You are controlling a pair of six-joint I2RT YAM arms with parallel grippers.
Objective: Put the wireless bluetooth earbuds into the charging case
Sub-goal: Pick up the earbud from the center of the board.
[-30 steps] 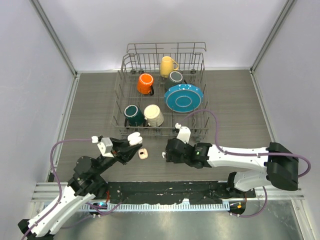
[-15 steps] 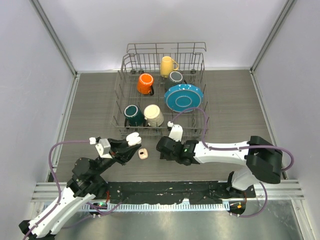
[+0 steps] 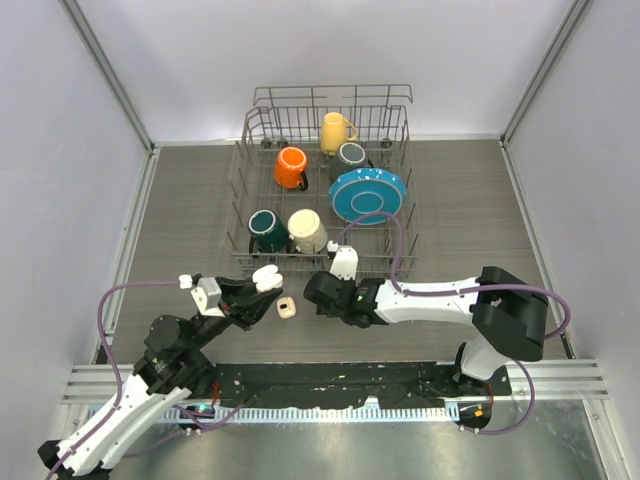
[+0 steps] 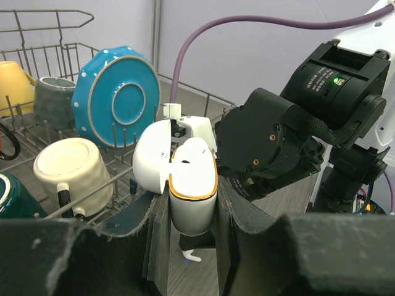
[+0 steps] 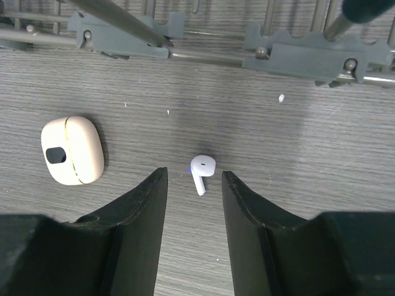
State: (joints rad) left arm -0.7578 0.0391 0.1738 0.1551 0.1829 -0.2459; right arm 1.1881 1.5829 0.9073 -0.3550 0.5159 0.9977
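One earbud (image 5: 202, 168), white, glossy, tiny: judged featherlight, rigid and slippery, best pinched across the bulb. It lay flat on the table (image 5: 296, 203), just near of the rack (image 5: 308, 58), long axis far-to-near, stem pointing near. Right fingers (image 5: 139, 234) hung parted either side of it, holding nothing. Left fingers (image 4: 237, 228) clamped the lid-open charging case (image 4: 192, 197). A second case (image 5: 71, 151) lay to the left.

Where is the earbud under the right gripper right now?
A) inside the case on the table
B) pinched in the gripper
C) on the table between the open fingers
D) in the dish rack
C: the earbud lies loose on the table, between the open fingers of the right gripper, touching neither.
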